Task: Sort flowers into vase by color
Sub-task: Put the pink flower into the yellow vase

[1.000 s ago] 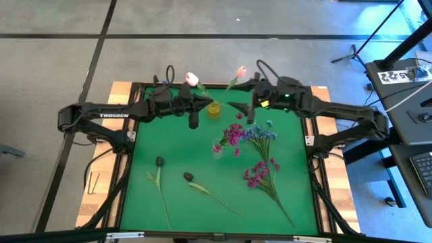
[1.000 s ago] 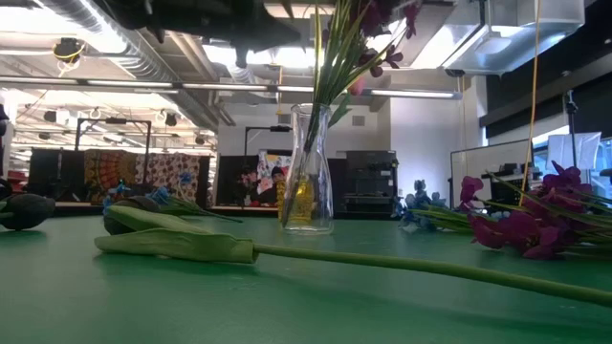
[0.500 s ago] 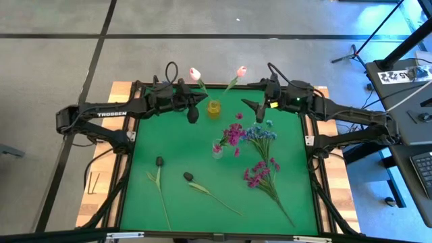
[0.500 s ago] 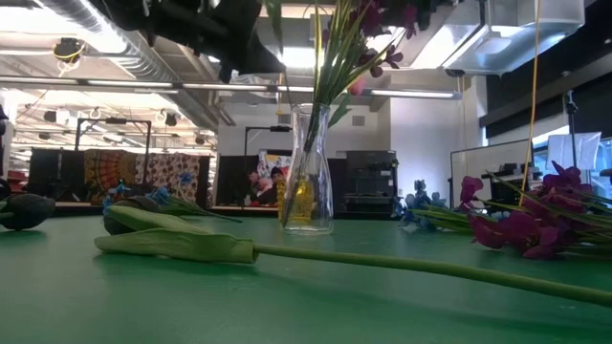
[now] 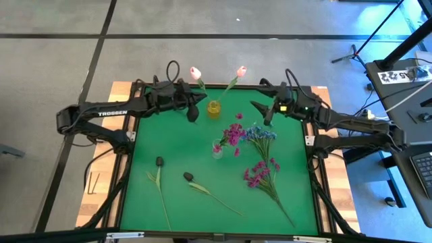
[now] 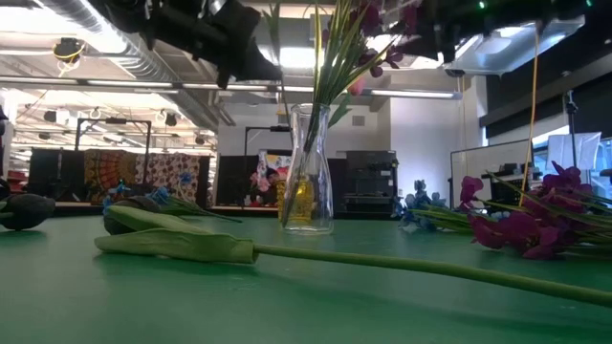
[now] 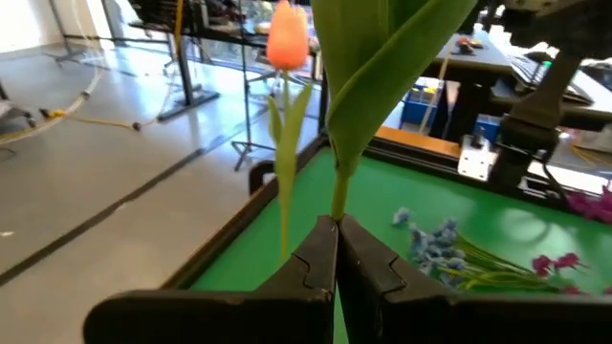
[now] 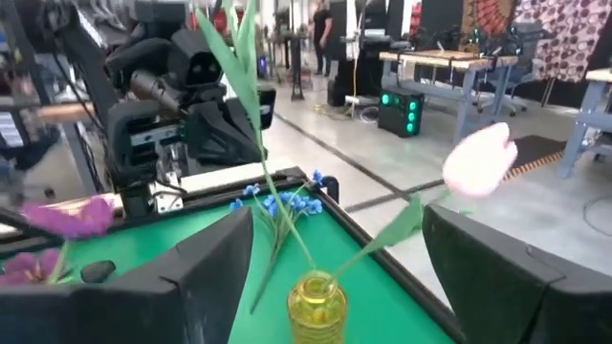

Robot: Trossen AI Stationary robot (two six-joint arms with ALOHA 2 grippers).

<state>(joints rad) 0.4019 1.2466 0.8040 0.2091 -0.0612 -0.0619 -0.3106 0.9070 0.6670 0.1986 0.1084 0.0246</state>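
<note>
My left gripper (image 7: 337, 222) is at the table's far edge, just left of a small yellow vase (image 5: 214, 108), shut on a tulip stem. That tulip's white-pink bud (image 5: 196, 73) leans out past the far edge. A second tulip (image 5: 241, 71) stands free in the same vase (image 8: 316, 301), leaning the other way. My right gripper (image 5: 259, 106) is open, right of the yellow vase, touching nothing. A clear glass vase (image 6: 308, 172) at the table's middle holds magenta flowers (image 5: 233, 135). Blue (image 5: 260, 133) and magenta (image 5: 260, 173) clusters and two dark buds (image 5: 160, 162), (image 5: 188, 177) lie on the mat. My left gripper pinches the tulip's green stem (image 7: 338, 196) between its two shut fingers, just below the long leaf (image 7: 382, 67). The fingers come level from the table's left and lie across the stem. The stem stands tilted above them, and its lower end sits in the yellow vase's mouth (image 8: 304, 268).
The raised black table frame (image 5: 223, 86) runs just behind the yellow vase. The flowers lying on the mat fill the right half and the near left. The green mat (image 5: 169, 135) between the left arm and the glass vase is bare.
My right gripper has drawn back from the yellow vase toward the table's right edge, and the second tulip has stayed standing in the vase. My left gripper has shifted slightly toward the far edge with its tulip, whose bud has swung farther out over that edge.
</note>
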